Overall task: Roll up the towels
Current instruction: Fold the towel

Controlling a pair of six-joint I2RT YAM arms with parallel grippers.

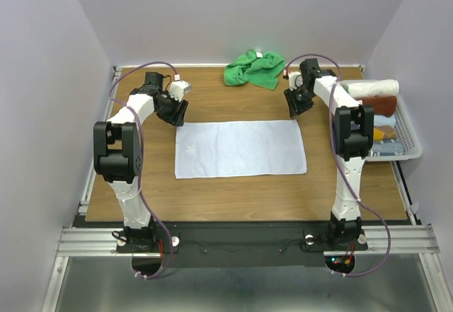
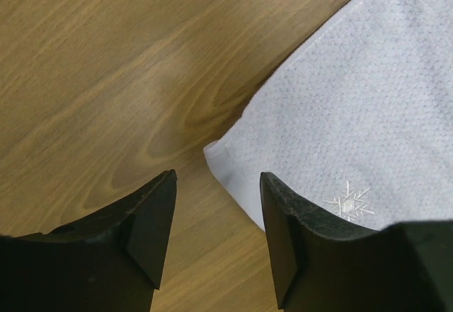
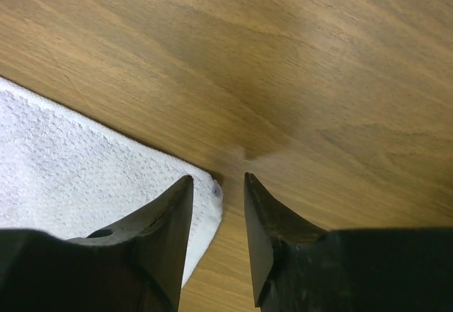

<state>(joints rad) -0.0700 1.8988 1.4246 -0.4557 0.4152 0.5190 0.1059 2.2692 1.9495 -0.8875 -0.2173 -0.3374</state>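
The pale bluish-white towel point(image 1: 241, 149) lies flat and spread out on the wooden table. My left gripper point(image 1: 175, 114) is open just above its far left corner point(image 2: 212, 151); a small snowflake mark point(image 2: 348, 202) shows on the cloth. My right gripper point(image 1: 296, 107) is open just above the far right corner point(image 3: 212, 192), the jaws astride the towel's edge. The bright green towel point(image 1: 253, 70) lies crumpled at the back of the table, between the two arms.
A white basket point(image 1: 409, 139) at the right edge holds a cream-white rolled towel point(image 1: 368, 87), a brown rolled towel point(image 1: 379, 105) and other cloths. Grey walls close in the table on three sides.
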